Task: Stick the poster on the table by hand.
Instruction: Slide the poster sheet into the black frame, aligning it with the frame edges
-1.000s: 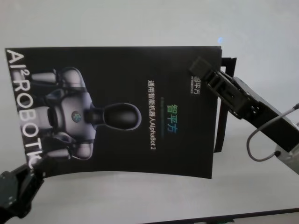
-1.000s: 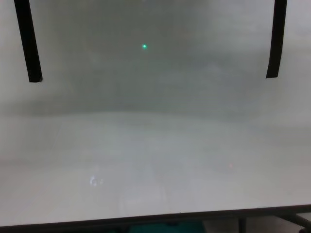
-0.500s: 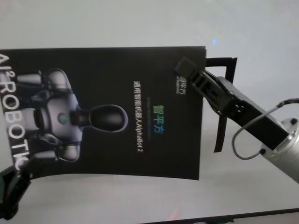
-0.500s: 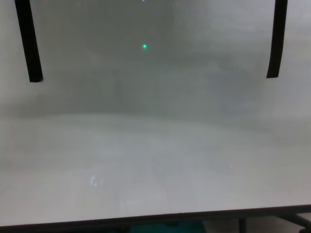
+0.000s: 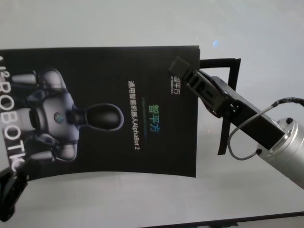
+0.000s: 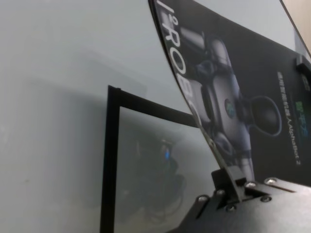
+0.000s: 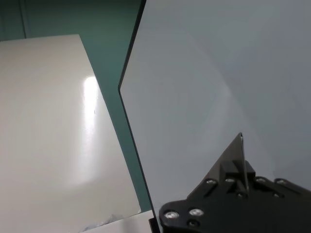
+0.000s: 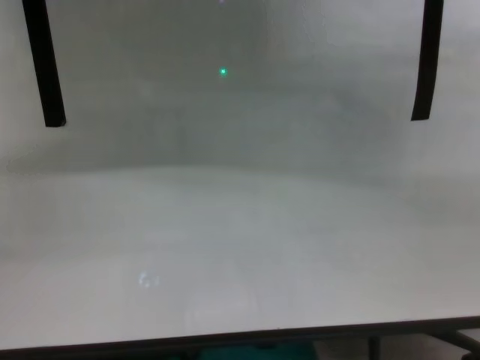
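Both pincers grip the poster (image 5: 109, 109) above the tabletop (image 5: 142, 23): right pincer (image 5: 183, 71) far-right corner, left pincer (image 5: 16, 178) near-left edge.

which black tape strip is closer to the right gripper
The black tape strip on the table's right side, passing under the right gripper; the left strip lies far across the table.

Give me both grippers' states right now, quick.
Left gripper: closed on the poster's near-left corner.
Right gripper: closed on the poster's far-right edge.
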